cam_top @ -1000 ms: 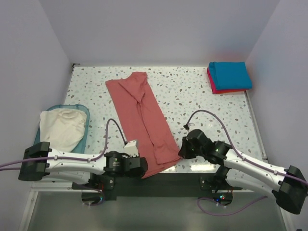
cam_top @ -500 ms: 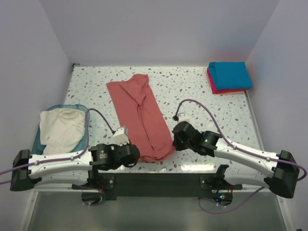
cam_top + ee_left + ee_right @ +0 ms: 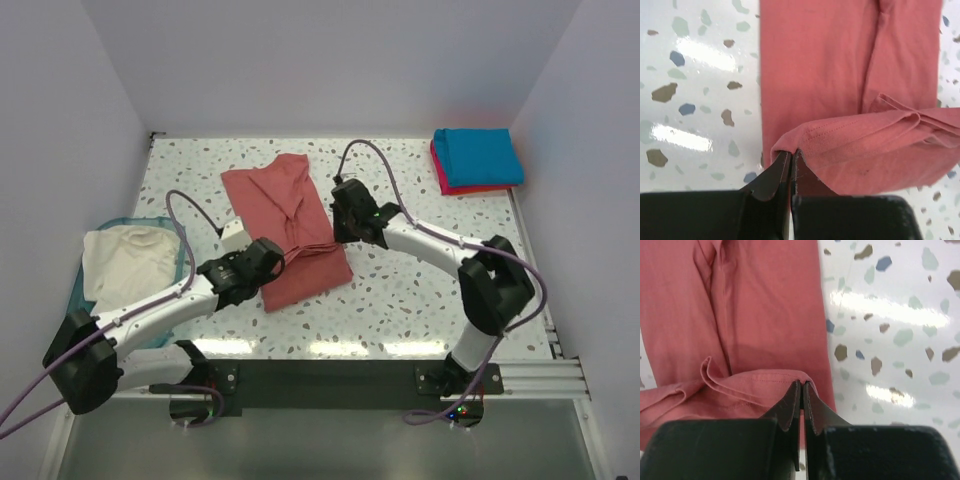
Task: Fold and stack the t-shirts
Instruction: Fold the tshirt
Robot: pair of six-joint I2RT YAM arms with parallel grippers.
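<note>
The dusty brick-red t-shirt (image 3: 290, 205) lies lengthwise in the middle of the table, its near end folded up over itself. My left gripper (image 3: 268, 250) is shut on the hem's left corner (image 3: 790, 150). My right gripper (image 3: 338, 228) is shut on the hem's right corner (image 3: 802, 382). Both hold the hem above the shirt's middle. The teal-blue t-shirt (image 3: 478, 155) lies folded on the bright pinkish-red t-shirt (image 3: 470, 187) at the far right. The cream-white t-shirt (image 3: 125, 265) lies bunched in the bin at the left.
A light-blue plastic bin (image 3: 178, 240) holds the cream shirt at the table's left edge. White walls close the table at the back and both sides. A black rail (image 3: 330, 372) runs along the near edge.
Both grippers have carried the red shirt's near hem away from the front edge toward the back, folding the lower part over the shirt's middle. The other shirts have not moved.
</note>
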